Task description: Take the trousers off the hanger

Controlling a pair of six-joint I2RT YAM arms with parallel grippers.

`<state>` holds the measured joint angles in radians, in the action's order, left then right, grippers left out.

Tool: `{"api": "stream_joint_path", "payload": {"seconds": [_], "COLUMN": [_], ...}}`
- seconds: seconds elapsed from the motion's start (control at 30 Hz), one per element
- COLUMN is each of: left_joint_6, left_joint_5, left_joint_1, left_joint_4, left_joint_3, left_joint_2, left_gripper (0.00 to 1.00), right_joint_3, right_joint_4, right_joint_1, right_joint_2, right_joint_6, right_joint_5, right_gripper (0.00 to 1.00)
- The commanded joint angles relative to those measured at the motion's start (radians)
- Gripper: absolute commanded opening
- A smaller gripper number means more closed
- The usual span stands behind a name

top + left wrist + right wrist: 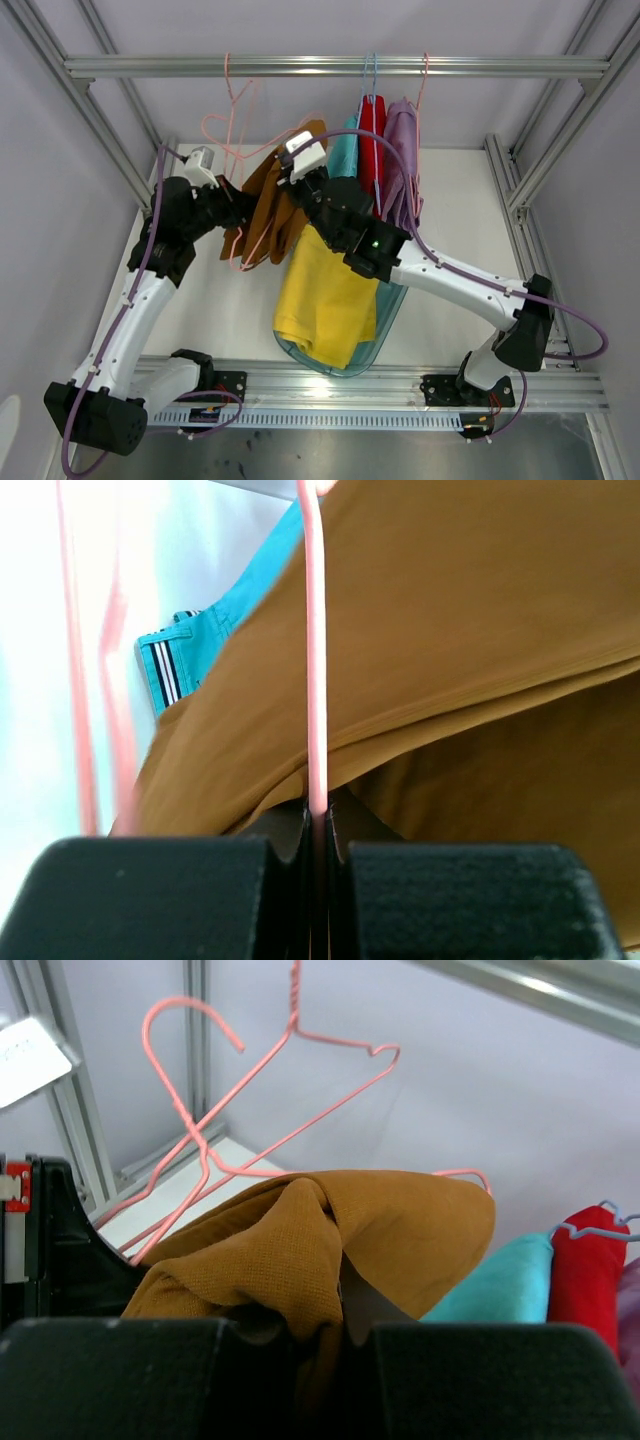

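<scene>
Left jaws pinching the pink hanger (316, 680), right jaws pinching the brown trousers (330, 1240) draped on it, yellow trousers (325, 300) in a tray (388, 318), teal pair (343, 150), red pair (372, 140), lilac pair (402, 150) hanging from the rail (500, 67).

Trousers (270, 205) on hanger (316, 680), left of basket (385, 325) (rail (330, 66) behind).

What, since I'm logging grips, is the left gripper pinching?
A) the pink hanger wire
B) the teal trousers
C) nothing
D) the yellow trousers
A: in the left wrist view the pink hanger wire runs straight down into the shut left gripper, with the brown trousers hanging behind it.
</scene>
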<state>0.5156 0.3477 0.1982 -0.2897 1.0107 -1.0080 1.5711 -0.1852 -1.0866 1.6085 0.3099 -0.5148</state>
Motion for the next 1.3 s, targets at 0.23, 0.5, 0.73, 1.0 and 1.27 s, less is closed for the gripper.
{"api": "stream_joint_path", "payload": {"seconds": [0.23,0.5,0.73,1.0,1.27], "left_joint_6": [-0.002,0.000,-0.005,-0.009,-0.017], "left_joint_5": [0.013,0.020,0.013,0.007,-0.012], "left_joint_1": [-0.006,-0.006,-0.005,0.000,0.009], "left_joint_4": [0.032,0.034,0.030,0.026,0.020], "left_joint_3": [-0.004,-0.009,-0.006,-0.004,-0.001], "left_joint_2": [-0.015,-0.018,-0.020,-0.024,-0.024], "left_gripper": [0.01,0.01,0.01,0.00,0.00], "right_joint_3": [0.052,0.098,0.101,0.023,0.024], "right_joint_4": [-0.206,-0.151,-0.039,-0.022,0.030], "right_joint_1": [-0.007,-0.015,-0.027,-0.036,-0.036], "right_joint_2": [-0.111,-0.133,-0.205,-0.326,-0.404], "right_joint_6": [0.026,0.049,0.009,0.015,0.031], "right_joint_5": [-0.014,-0.016,-0.028,-0.071,-0.086], "right_gripper": [0.00,0.00,0.00,0.00,0.00]}}
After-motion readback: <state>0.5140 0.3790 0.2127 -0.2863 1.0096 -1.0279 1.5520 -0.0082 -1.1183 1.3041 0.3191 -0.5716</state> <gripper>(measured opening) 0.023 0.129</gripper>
